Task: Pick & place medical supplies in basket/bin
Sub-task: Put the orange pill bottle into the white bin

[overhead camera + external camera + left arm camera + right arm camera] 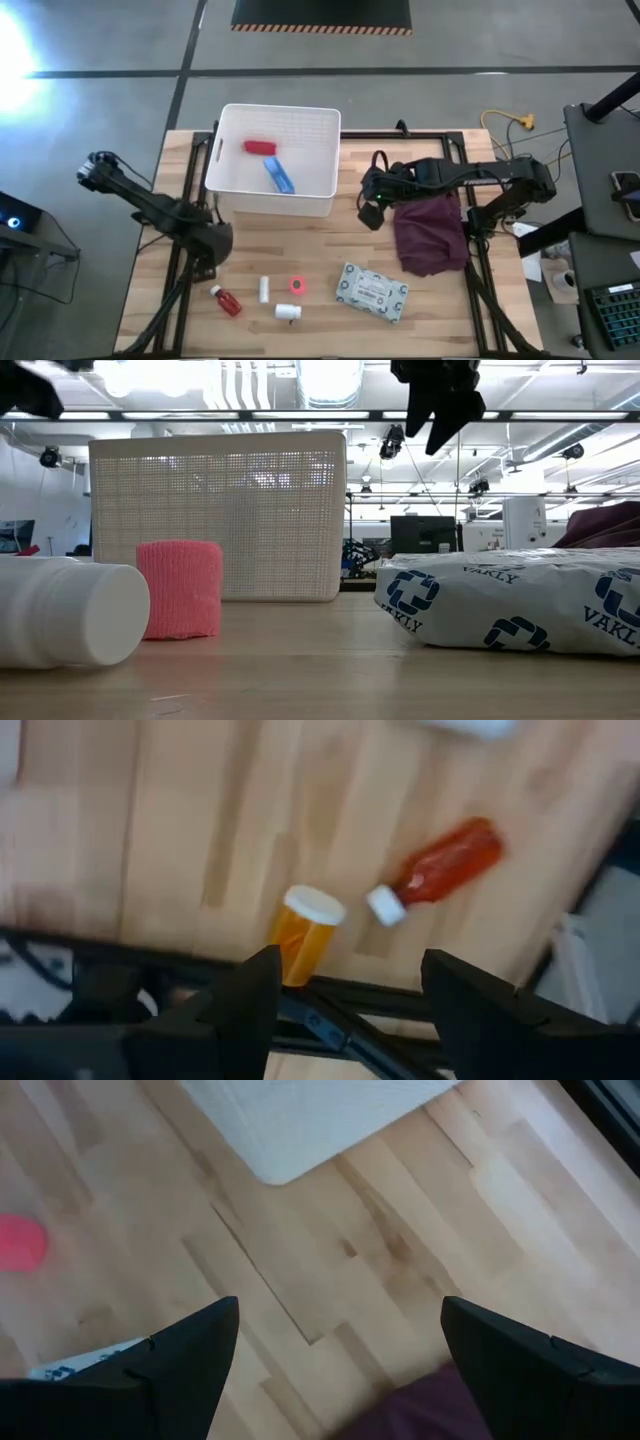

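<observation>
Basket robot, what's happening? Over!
Both grippers, left and right, open, empty. Basket holds a red item and blue tube. Five supplies wait on table. Path clear.

Maroon cloth (432, 234) on wooden table (330, 290)

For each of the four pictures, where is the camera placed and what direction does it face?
High view: above the table, looking straight down; both arms, the basket and supplies show.
Low view: at table-top height, looking level at the pink roll and wipes pack; an arm hangs above.
Left wrist view: looks down past the open left tool at the red bottle.
Right wrist view: looks down past the open right tool at bare wood.
Shared: high and right wrist both show the basket.
</observation>
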